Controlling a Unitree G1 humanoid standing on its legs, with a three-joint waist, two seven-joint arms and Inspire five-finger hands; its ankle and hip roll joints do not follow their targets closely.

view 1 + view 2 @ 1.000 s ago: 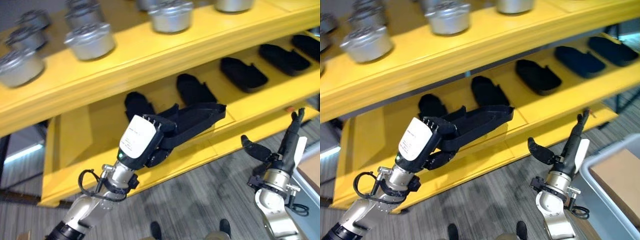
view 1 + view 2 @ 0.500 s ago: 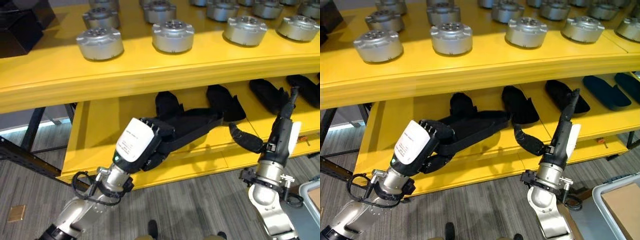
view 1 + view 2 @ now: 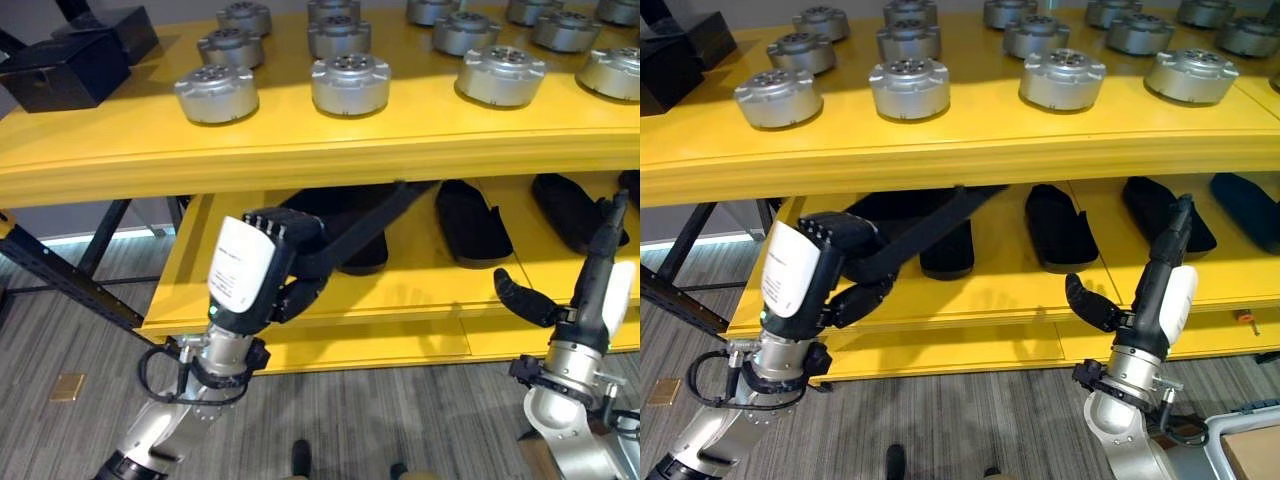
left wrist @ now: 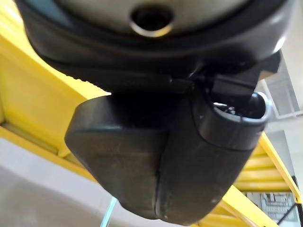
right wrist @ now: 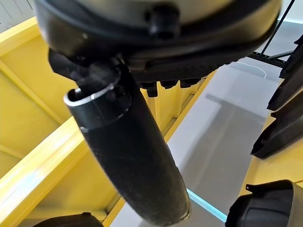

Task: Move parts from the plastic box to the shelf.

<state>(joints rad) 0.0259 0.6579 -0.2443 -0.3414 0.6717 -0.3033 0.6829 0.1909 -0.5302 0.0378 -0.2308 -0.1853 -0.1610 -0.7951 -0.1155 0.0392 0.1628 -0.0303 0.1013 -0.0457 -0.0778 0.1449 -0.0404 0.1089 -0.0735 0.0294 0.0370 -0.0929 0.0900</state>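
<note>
We note a yellow shelf (image 3: 330, 150) of three tiers: the upper tier carries rows of round silver-grey metal housings (image 3: 350, 82) and, at its left end, black boxes (image 3: 65, 70); the middle tier (image 3: 1000, 290) carries a row of flat black parts (image 3: 1060, 227) lying side by side, each with its long axis running from the front edge toward the back. The left hand (image 3: 265, 270) is clenched round one long black part (image 3: 925, 240), whose near end sits in the grip and whose far end reaches up and to the right, in under the upper tier and over the left portion of the middle tier. We judge that the coming move turns on this: the part's long axis already points into the opening, with bare yellow surface on the middle tier below it and to its left, and a laid part just beside its far end. The left hand is therefore the nearer and the working one. The right hand (image 3: 1145, 295) stands in front of the middle tier's right portion, fingers straight and pointing up, thumb out to the side, holding nothing.
</note>
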